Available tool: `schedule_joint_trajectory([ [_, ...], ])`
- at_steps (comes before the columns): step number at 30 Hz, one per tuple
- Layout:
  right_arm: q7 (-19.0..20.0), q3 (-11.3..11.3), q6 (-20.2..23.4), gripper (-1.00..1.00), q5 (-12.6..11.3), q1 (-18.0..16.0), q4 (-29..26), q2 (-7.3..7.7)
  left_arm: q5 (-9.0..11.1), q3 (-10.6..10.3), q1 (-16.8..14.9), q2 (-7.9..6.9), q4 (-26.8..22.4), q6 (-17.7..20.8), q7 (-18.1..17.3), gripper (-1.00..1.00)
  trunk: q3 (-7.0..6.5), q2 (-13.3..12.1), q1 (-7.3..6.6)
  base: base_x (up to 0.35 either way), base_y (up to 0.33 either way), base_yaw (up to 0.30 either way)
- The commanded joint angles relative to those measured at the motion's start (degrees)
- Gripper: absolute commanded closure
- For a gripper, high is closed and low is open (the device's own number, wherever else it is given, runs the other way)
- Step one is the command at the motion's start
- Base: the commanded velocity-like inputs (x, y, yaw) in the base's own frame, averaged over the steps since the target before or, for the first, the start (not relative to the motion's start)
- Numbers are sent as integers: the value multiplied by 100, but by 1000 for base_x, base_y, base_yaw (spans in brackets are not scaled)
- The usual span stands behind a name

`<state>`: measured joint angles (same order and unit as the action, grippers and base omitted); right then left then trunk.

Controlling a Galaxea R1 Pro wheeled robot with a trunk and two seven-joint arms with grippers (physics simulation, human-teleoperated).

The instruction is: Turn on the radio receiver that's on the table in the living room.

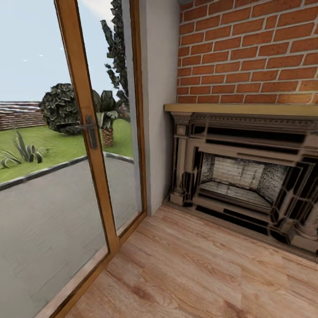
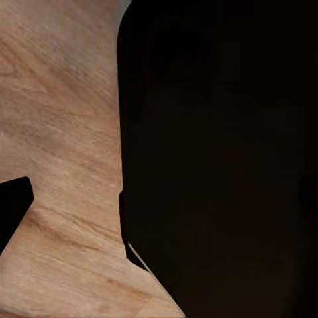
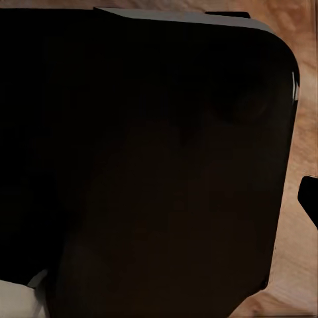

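Note:
The radio receiver and the table are out of view. I face a corner of the living room, where a brick wall point(image 1: 247, 48) rises over a dark fireplace point(image 1: 247, 176). In the left wrist view a dark rounded part of my own body point(image 2: 218, 159) hangs over the wood floor point(image 2: 59, 132), and one black fingertip point(image 2: 13, 205) pokes in at the edge. The right wrist view has the same kind of dark body panel point(image 3: 146, 159) close up, with a black fingertip point(image 3: 310, 199) at the edge. How either pair of jaws stands is not visible.
A wood-framed glass door point(image 1: 90, 145) with a dark handle point(image 1: 90, 130) stands at the left, with a paved terrace and garden behind it. The fireplace's base juts out at the right. Wood floor point(image 1: 198, 274) stretches in front of me.

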<state>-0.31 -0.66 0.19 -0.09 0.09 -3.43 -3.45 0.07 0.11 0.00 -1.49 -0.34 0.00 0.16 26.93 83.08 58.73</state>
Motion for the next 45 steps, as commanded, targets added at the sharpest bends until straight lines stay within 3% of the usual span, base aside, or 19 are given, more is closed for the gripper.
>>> schedule_joint_trajectory([
  [1, -3, 1, 0, -100, 0, 0, 0, 0, 0, -1, 0, -4, 0, 0, -1, -100, 0, 0, 0, 0, 0, -260],
  [45, -4, -2, 2, -100, 0, 0, 0, -16, -9, 5, 0, -35, -10, -18, -7, -100, 0, 0, 0, 0, 0, -260],
])
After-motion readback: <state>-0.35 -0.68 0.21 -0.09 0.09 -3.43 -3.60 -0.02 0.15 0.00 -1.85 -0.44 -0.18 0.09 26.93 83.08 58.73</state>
